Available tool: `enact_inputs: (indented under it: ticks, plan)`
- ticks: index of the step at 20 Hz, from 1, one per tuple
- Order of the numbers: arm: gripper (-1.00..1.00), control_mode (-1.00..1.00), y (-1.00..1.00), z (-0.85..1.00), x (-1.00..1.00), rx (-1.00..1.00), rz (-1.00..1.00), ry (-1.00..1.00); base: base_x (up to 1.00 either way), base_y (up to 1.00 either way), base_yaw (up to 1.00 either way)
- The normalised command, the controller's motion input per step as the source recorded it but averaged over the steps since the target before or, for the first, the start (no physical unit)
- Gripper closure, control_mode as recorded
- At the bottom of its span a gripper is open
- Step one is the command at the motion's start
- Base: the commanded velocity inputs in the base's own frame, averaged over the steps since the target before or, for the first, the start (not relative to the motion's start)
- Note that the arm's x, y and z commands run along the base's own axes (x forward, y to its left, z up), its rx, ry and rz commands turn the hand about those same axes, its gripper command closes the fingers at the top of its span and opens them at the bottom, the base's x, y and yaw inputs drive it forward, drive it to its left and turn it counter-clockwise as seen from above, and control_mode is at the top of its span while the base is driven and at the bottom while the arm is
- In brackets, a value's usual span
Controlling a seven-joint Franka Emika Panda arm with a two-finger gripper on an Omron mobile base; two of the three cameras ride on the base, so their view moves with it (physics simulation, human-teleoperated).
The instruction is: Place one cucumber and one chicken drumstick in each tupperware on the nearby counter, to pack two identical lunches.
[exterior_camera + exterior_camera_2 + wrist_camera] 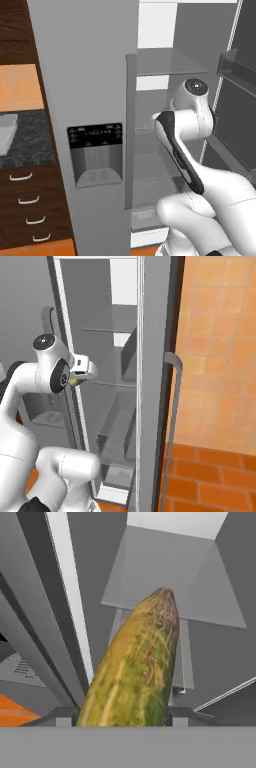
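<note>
Cucumber (pixel 135 667) points away from jaws.

We note the arm (pixel 200 175) is glossy white throughout, built of thick rounded segments with smooth, swollen shells. A long black band (pixel 179 152) runs lengthwise down one link, tapering at both ends, with a thin pale line along it. A round joint cap (pixel 196 87) tops the upper link: dark grey disc, lighter centre, white collar. From the right base view we log a second dark disc (pixel 63 376) with a small light ring, set into a white housing. The hand block (pixel 83 366) is boxy and white with a dark recess. Faint seam lines cross the shells. Black joint patches show at the frames' lower edges.
</note>
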Motion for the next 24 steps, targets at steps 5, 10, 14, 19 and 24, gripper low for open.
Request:
enact_inputs:
  ticks: [5,10,14,19,24]
  plan:
    - [1.0,1.0,0.0,0.0,0.0,0.0,0.0,0.0,-0.15,1.0,0.12]
    - [1.0,1.0,0.0,0.0,0.0,0.0,0.0,0.0,0.1,1.0,0.05]
    - [1.0,1.0,0.0,0.0,0.0,0.0,0.0,0.0,0.48,1.0,0.0]
    - [1.0,1.0,0.0,0.0,0.0,0.0,0.0,0.0,0.7,1.0,0.0]
    - [1.0,1.0,0.0,0.0,0.0,0.0,0.0,0.0,0.71,1.0,0.0]
